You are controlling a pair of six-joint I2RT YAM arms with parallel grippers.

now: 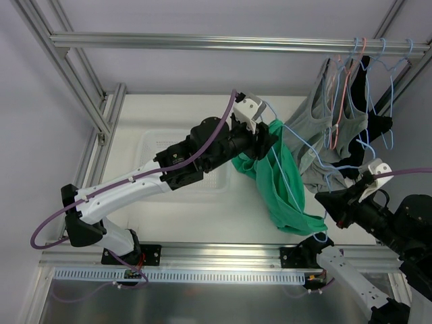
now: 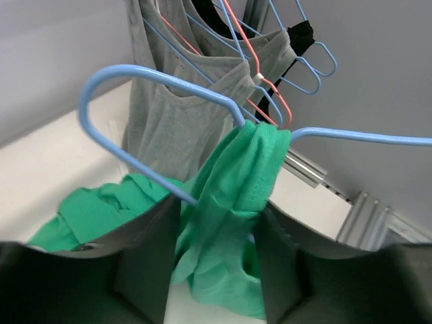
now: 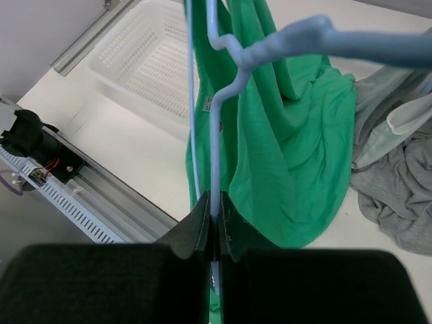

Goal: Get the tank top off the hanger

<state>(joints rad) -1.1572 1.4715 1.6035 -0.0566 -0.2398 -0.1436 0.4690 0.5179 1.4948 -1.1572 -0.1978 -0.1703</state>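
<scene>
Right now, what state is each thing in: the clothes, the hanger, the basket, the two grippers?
green tank top, both straps looped over the hanger, the rest drooping below
blue hanger, held in the air, tilted
left gripper, open, green strap between its jaws
right gripper, shut on the blue hanger's wire
grey tank top, hung up, untouched by either gripper
white basket, upright, nothing visible inside

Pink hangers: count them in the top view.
1: the pink hanger hangs from the top rail at upper right, by the grey tank top; others may be hidden.
</scene>
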